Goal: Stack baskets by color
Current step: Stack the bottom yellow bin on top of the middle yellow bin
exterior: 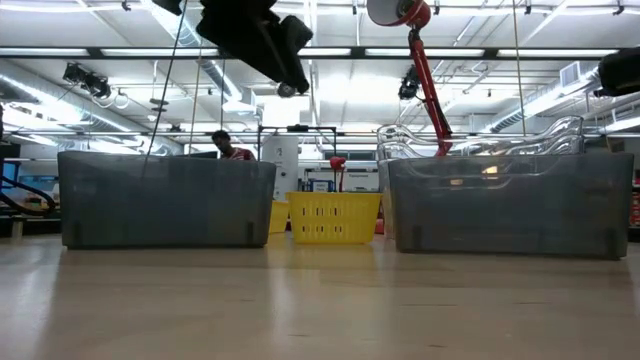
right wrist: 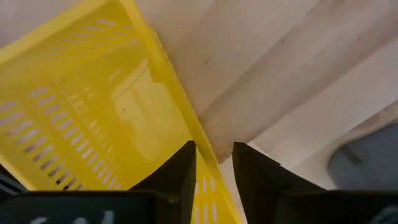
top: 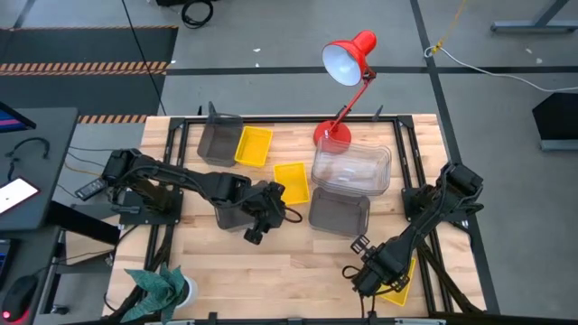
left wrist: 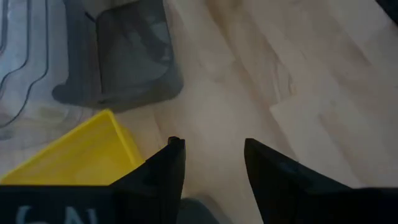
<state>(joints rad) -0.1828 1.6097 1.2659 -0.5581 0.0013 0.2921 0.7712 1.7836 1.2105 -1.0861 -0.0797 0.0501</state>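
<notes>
The right claw (right wrist: 214, 158) straddles a yellow basket's (right wrist: 93, 106) rim, fingers narrowing to pinch it for lifting. The left claw (left wrist: 211, 162) hangs half-open and empty over the desk (left wrist: 261, 68), apparently waiting.

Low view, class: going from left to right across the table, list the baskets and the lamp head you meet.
Dark-grey basket → yellow basket → red lamp head → dark-grey basket in front on the right, with clear baskets rising behind it.
</notes>
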